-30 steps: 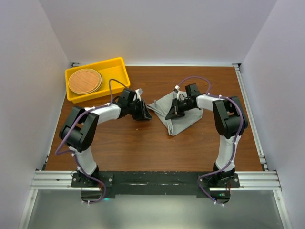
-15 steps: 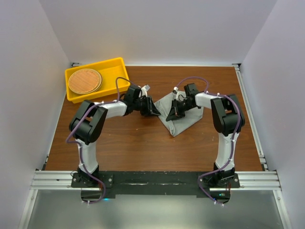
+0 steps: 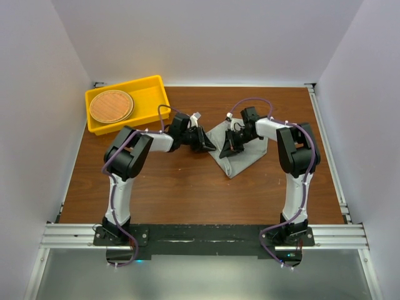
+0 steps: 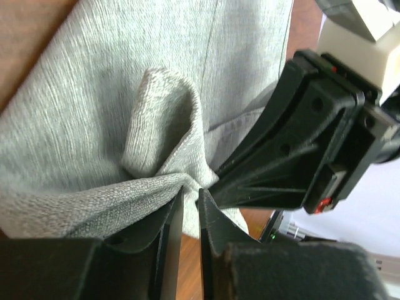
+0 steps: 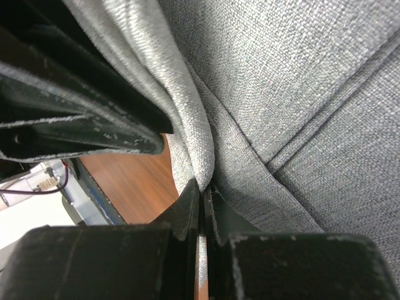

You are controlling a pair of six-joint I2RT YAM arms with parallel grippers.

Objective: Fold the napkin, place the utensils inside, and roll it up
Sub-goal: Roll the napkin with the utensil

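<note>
Between plain white walls [image 3: 206, 37] lies a brown wood-grain surface [image 3: 187, 194], with a metal rail [image 3: 200, 232] along its near edge. At the far left corner sits a yellow tray [image 3: 156, 87] holding a round woven disc [image 3: 111, 106]. Right of centre the grey napkin [image 3: 244, 159] lies in a rough triangle, well apart from the tray. Both arms reach to its left corner. The right hand [image 5: 201, 187] is pinched tight on a raised fold of napkin. The left hand [image 4: 190, 192], just beside it, shows a narrow slit between its fingers at a bunched fold; whether it grips, I cannot tell.
</note>
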